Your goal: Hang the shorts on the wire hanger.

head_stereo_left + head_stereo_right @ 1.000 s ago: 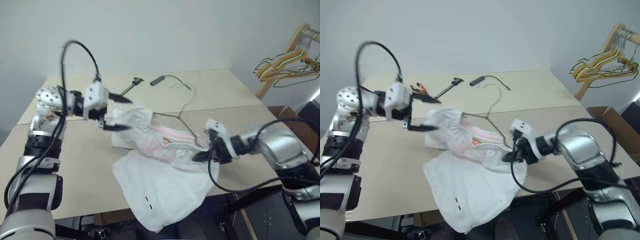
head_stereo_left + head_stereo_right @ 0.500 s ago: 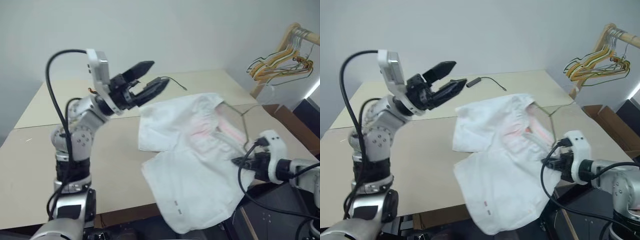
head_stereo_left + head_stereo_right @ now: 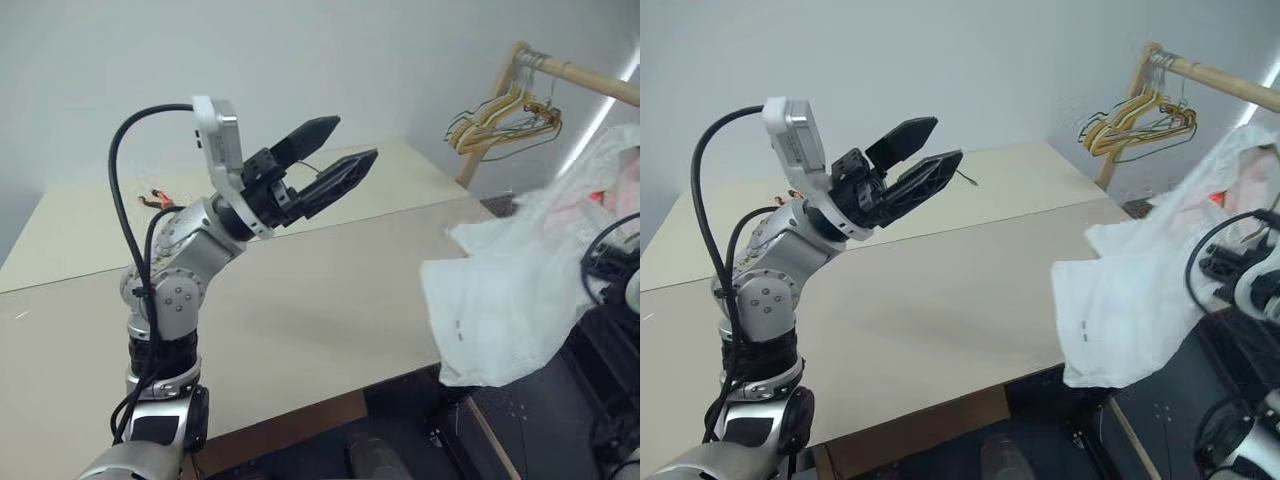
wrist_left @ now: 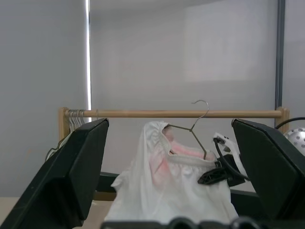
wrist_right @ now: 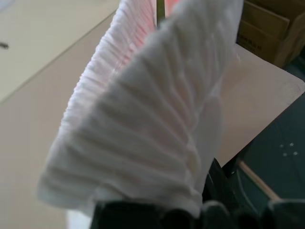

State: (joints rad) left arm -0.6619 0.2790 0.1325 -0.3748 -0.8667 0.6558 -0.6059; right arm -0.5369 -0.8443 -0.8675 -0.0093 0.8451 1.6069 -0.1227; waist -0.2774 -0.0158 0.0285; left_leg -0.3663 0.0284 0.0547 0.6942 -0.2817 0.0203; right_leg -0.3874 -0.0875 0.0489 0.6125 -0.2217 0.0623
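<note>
Two grippers share the job: the left gripper (image 3: 335,155) waits wide open over the surface (image 3: 330,300), while the right gripper (image 4: 214,175), pinched shut on the wire hanger (image 4: 190,131), should carry the draped shorts (image 3: 500,290) slowly so they don't slide off.

White thin-fabric shorts (image 3: 510,290) at about 3 o'clock in the head views, lifted off the counter (image 3: 300,300), draped over its right edge, crumpled, faint pink-red print near the gathered waist, tiny dark tag near the lower hem. Threaded on the wire hanger (image 4: 190,131): thin grey-green wire, hook at 12 o'clock, upright, one shoulder bare above the waistband, the rest under fabric
</note>
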